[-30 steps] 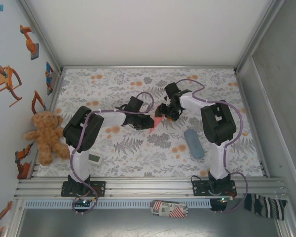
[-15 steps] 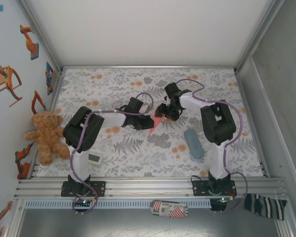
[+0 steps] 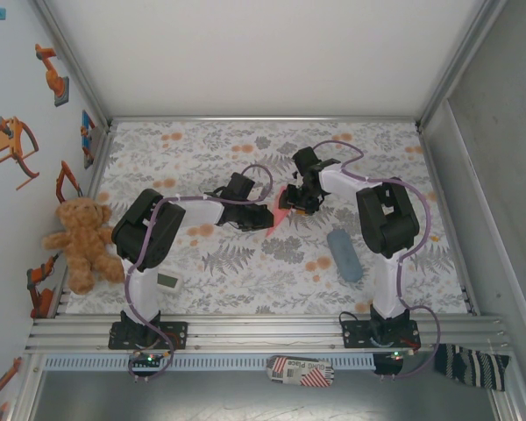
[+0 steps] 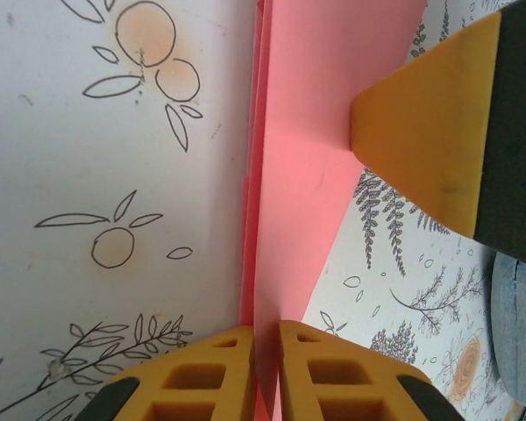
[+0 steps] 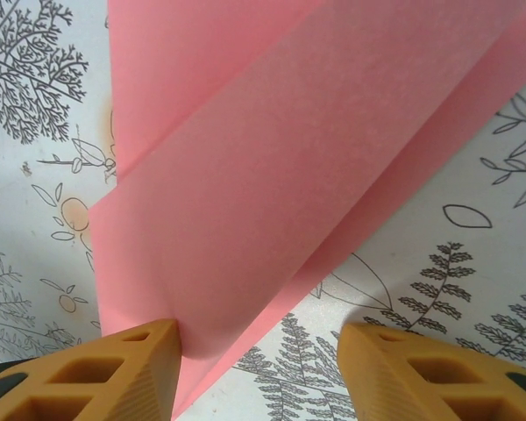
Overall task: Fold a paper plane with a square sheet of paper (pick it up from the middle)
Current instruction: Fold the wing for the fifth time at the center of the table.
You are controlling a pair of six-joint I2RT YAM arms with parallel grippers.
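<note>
Teddy bear [image 3: 81,241] at left, grey-blue pouch [image 3: 344,254] on floral tablecloth [image 3: 202,140]

Robot arms: two, left arm [image 3: 149,232] and right arm [image 3: 386,219].
Grippers: two, left gripper [image 3: 261,217] and right gripper [image 3: 291,200]; two yellow fingers [image 5: 131,368] apiece.
Salmon-pink paper [image 3: 279,213]: one piece, folded into several layers.
Grey-blue pouch [image 3: 344,255]: one.
Teddy bear [image 3: 81,241]: one.
Small white display unit [image 3: 167,281]: one.
Red-and-white striped packet [image 3: 302,371]: one.
Striped cloth [image 3: 472,364]: one.
Floral table cover [image 3: 202,145]: one.
Wall stickers [image 3: 16,140]: several; exact tally unclear at the frame edge.
</note>
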